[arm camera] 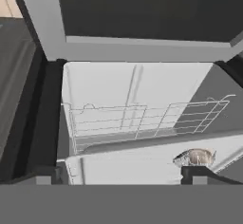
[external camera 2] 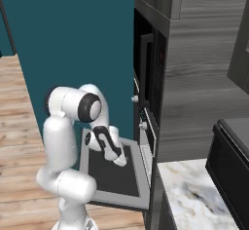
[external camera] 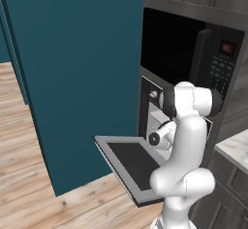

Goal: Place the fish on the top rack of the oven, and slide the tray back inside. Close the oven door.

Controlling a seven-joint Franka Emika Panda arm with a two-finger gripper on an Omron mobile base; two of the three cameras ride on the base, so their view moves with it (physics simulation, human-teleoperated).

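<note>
Teal cabinet wall and plank floor frame the built-in oven (external camera: 160, 102), whose oven door (external camera: 128, 167) lies folded down flat beneath the arm. From the hand camera, the pale cavity opens straight ahead of the gripper (arm camera: 123, 174) — a wire rack (arm camera: 147, 121) sits deeper in and a little above the fingertips, and the oven's pale inner wall lies just ahead of them. A round oven fitting sits on the inner wall, just beyond the right-hand fingertip. The fingers stand wide apart with nothing between them. The step in hand looks like closing the oven door — better to move out to the open door, get under its outer edge near the middle, and push it up until it shuts
</note>
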